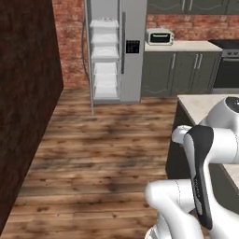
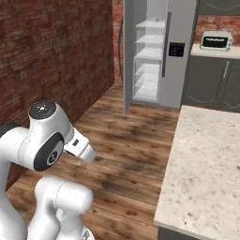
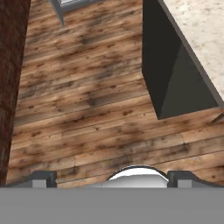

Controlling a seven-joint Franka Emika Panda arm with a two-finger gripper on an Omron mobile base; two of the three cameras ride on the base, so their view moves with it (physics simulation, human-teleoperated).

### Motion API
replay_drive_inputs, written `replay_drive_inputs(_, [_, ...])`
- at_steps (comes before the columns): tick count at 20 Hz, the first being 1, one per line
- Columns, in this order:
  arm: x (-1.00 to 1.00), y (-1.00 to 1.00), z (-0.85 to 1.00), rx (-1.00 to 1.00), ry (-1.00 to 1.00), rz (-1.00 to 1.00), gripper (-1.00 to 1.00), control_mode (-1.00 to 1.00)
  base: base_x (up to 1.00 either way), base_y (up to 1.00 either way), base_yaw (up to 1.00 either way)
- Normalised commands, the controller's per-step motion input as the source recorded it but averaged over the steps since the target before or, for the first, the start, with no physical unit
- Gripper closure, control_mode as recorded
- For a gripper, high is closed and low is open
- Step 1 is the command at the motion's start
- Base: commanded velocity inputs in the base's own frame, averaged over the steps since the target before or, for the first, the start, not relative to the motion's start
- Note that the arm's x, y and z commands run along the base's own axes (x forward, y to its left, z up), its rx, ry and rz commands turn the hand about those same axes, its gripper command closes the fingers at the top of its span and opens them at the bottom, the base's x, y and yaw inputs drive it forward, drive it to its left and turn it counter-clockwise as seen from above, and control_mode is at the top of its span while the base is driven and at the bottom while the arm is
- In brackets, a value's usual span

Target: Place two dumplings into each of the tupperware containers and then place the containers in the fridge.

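The fridge (image 1: 131, 70) stands at the far end of the wood floor. Its left door is swung open on white shelves (image 1: 105, 60), and a dark control panel sits on the shut right door. It also appears in the right base view, where the fridge (image 2: 180, 70) is at the top. My gripper (image 3: 112, 179) hangs over the floor beside the island, well short of the fridge. It is open, its two fingertips (image 3: 43, 178) set wide apart with nothing between them. The dumplings and the tupperware containers are out of view.
A dark-sided island with a speckled stone top (image 2: 206, 159) runs along my right. A brick wall (image 2: 56, 56) closes the left side. Grey cabinets, a toaster oven (image 1: 160, 36) and a black oven (image 1: 228, 65) line the back wall. Wood floor (image 1: 102, 154) lies between me and the fridge.
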Motion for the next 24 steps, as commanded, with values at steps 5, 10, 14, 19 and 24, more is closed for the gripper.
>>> replay_drive_inputs(5, [0.0, 0.0, 0.0, 0.0, 0.0, 0.0, -1.0, 1.0, -0.99, -0.23, -0.02])
replay_drive_inputs(10, [0.0, 0.0, 0.0, 0.0, 0.0, 0.0, -1.0, 1.0, -0.6, -0.32, -0.06])
replay_drive_inputs(14, [0.0, 0.0, 0.0, 0.0, 0.0, 0.0, -1.0, 1.0, 0.12, -0.85, -0.07])
replay_drive_inputs(19, [0.0, 0.0, 0.0, 0.0, 0.0, 0.0, -1.0, 1.0, 0.02, -1.0, 0.0])
replay_drive_inputs(24, [0.0, 0.0, 0.0, 0.0, 0.0, 0.0, -1.0, 1.0, 0.0, -1.0, 0.0])
